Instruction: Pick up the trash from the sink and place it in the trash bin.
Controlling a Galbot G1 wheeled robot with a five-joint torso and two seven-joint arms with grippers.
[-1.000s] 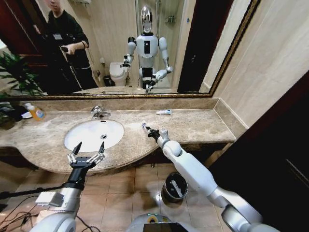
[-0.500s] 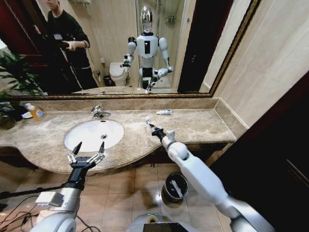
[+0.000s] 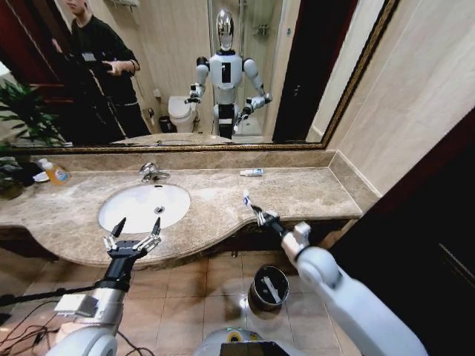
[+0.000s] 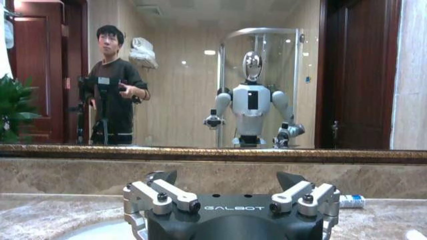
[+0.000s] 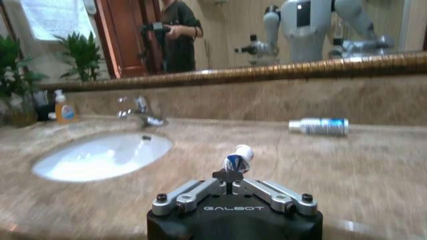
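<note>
The right gripper (image 3: 254,210) is clenched on 1 small white tube (image 3: 247,199) above the counter's (image 3: 312,189) front edge, while the left gripper (image 3: 135,231) hangs spread wide by the sink (image 3: 143,205).

White tube (image 5: 238,156) with blue marks, white sink (image 3: 144,205), beige marble counter (image 3: 297,189).

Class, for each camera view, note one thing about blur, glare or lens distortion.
Head view: wide-lens bending curves the beige marble counter and the gold mirror frame; glare washes the white oval sink. Left wrist view: the open left tool is sharp, ceiling lights glint in the mirror. Right wrist view: the right tool, shut on a small white-and-blue tube, is sharp; the chrome faucet is blurred.
</note>
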